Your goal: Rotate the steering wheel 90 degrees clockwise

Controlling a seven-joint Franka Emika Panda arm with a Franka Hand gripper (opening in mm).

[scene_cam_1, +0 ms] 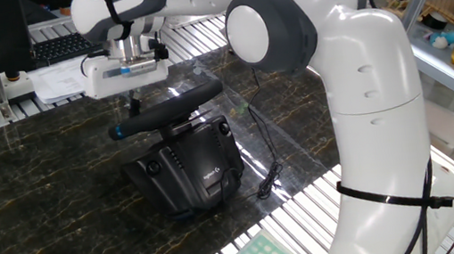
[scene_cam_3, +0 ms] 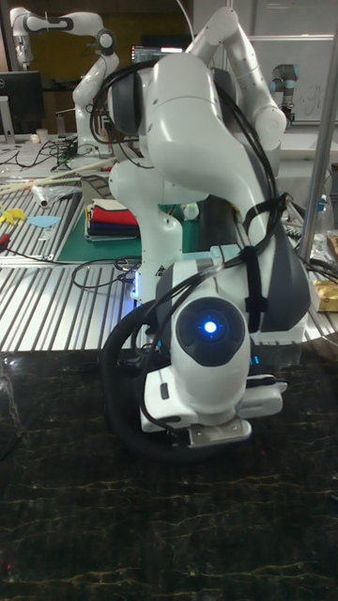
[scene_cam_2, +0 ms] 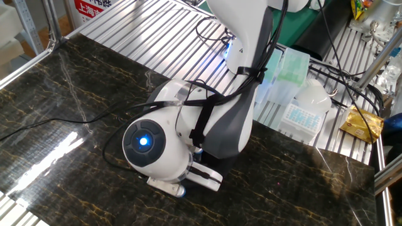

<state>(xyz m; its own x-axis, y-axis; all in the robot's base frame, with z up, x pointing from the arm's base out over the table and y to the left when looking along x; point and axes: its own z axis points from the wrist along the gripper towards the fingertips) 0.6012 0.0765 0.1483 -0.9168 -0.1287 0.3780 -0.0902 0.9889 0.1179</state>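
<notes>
Gripper [scene_cam_1: 134, 98] hangs just over the steering wheel [scene_cam_1: 172, 106] rim's far side; fingers shut. Step: working the wheel at the rim. Next: stay at the rim, turn clockwise.

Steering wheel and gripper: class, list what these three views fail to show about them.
- One fixed view: the steering wheel shows edge-on; the fingers' contact with the rim is too small to judge.
- The other fixed view: the arm's wrist hides the wheel almost entirely.
- Tall fixed view: the wrist covers the fingers and part of the rim.
</notes>
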